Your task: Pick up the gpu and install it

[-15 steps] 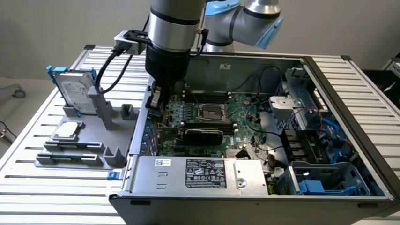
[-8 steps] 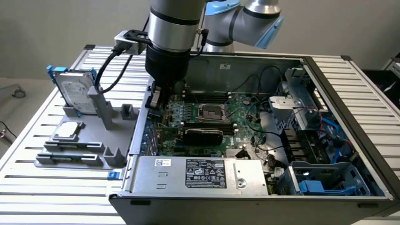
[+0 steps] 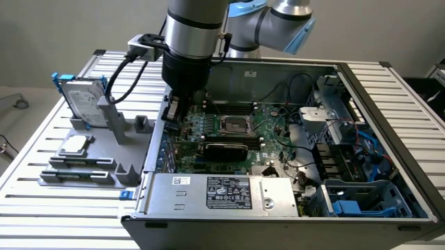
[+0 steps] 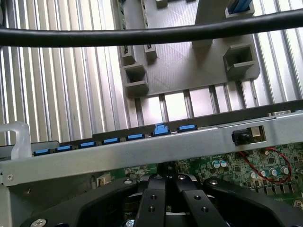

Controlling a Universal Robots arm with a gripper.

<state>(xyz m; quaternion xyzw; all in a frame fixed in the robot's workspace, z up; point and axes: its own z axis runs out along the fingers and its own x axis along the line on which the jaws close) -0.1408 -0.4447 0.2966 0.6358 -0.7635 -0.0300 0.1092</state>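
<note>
Open computer case (image 3: 278, 223) lying on its side on a slatted metal bench (image 3: 41, 208), so that the main board (image 3: 274, 122) faces upward and can be reached from above. The robot arm (image 3: 198, 31) stands upright over the case wall at the exterior view's left, a posture that lets its tool (image 3: 172, 112) reach straight down toward the card slots. A boxed power supply (image 3: 222, 194) fills the near end of the case. Beside the case, at the exterior view's left, a grey holder (image 3: 83, 156) keeps loose parts in fixed places; a hard drive (image 3: 85, 107) in a blue frame stands on edge in it, and several of its upright sockets are vacant. The gpu (image 3: 224, 151) is inside the case, a flat black card standing on edge across the main board near the middle, apparently seated in a slot rather than waiting in the holder. The tool is closed, its two fingers (image 4: 156, 198) pressed together with nothing seen between them; it hangs just inside the case wall (image 4: 142, 151), apart from the gpu. A row of blue clips (image 4: 161, 128) lines that wall, and a black cable (image 4: 142, 35) crosses the wrist view in front of the holder (image 4: 189, 66).
</note>
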